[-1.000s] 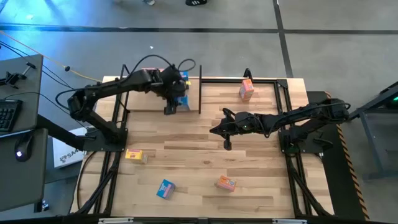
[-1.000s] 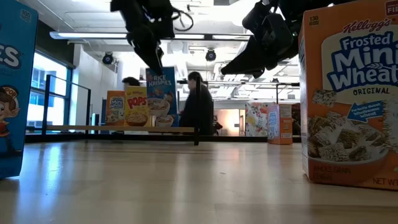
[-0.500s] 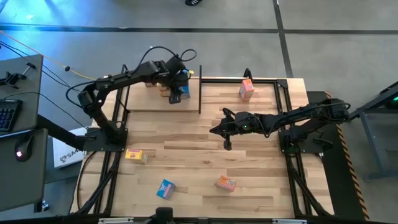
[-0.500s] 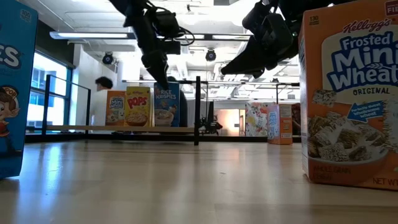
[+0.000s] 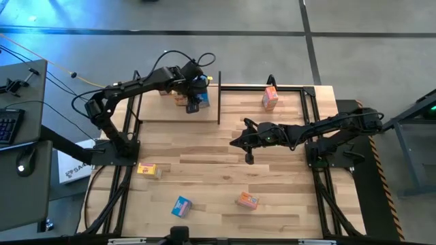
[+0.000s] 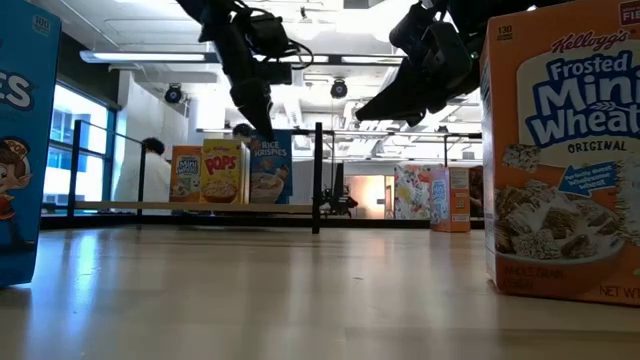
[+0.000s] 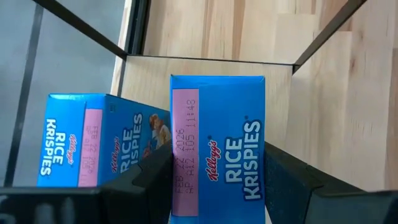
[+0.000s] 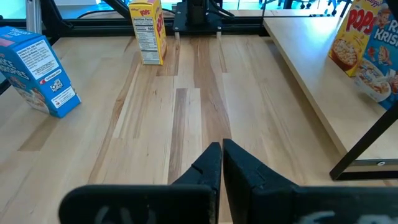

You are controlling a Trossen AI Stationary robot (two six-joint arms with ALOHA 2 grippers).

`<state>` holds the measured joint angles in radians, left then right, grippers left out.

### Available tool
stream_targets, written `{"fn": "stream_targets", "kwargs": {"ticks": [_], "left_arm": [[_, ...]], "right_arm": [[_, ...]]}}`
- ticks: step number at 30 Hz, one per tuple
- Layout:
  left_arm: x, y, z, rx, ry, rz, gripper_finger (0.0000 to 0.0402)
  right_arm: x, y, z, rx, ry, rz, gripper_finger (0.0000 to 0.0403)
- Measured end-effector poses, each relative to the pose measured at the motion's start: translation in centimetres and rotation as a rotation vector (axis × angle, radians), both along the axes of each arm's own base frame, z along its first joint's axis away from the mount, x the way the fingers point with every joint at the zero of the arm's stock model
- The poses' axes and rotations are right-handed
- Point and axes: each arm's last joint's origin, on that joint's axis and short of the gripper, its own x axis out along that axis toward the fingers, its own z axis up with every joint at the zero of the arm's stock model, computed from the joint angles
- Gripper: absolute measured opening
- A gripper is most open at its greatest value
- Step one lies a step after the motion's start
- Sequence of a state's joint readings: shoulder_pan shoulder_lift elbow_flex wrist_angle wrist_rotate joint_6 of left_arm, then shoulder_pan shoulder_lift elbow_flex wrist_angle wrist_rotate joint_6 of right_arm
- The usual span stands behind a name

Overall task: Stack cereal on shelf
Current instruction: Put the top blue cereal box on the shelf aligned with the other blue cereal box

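High view shows, at the far left of the table's back edge, the shelf, a pale board framed by thin black posts, and the left gripper reaches over it, clamped on a blue Rice Krispies box. In the left wrist view that box stands upright with its long axis vertical and its narrow dated side facing the camera, pinched between the two dark fingers, just beside a second blue box already standing on the board. From the low view, an orange box, a yellow Pops box and a Rice Krispies box stand upright in a row on the shelf, fronts toward the table, with a black post closing the bay just to their right. On the open tabletop nearer the front lie a yellow box, a blue box and an orange box, well apart from each other, with bare wood between them. An orange box stands near the back edge right of the shelf. Mid-table, the right gripper hovers with its fingers pressed together, holding nothing.
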<state>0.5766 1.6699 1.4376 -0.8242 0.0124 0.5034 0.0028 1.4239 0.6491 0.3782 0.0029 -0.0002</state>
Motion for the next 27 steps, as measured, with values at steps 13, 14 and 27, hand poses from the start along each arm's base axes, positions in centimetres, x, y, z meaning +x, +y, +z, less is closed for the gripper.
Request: {"fn": "stream_targets", "kwargs": {"ticks": [13, 14, 27], "left_arm": [[-0.31, 0.24, -0.07, 0.021, 0.031, 0.069, 0.0186], [-0.37, 0.21, -0.10, 0.018, 0.038, 0.068, 0.0186], [-0.36, 0.22, -0.09, 0.038, 0.049, 0.041, 0.0237]], "right_arm": [[0.00, 0.00, 0.00, 0.000, 0.000, 0.000, 0.0005], [0.00, -0.01, 0.00, 0.000, 0.000, 0.000, 0.0005], [0.00, 0.00, 0.00, 0.000, 0.000, 0.000, 0.0005]]}}
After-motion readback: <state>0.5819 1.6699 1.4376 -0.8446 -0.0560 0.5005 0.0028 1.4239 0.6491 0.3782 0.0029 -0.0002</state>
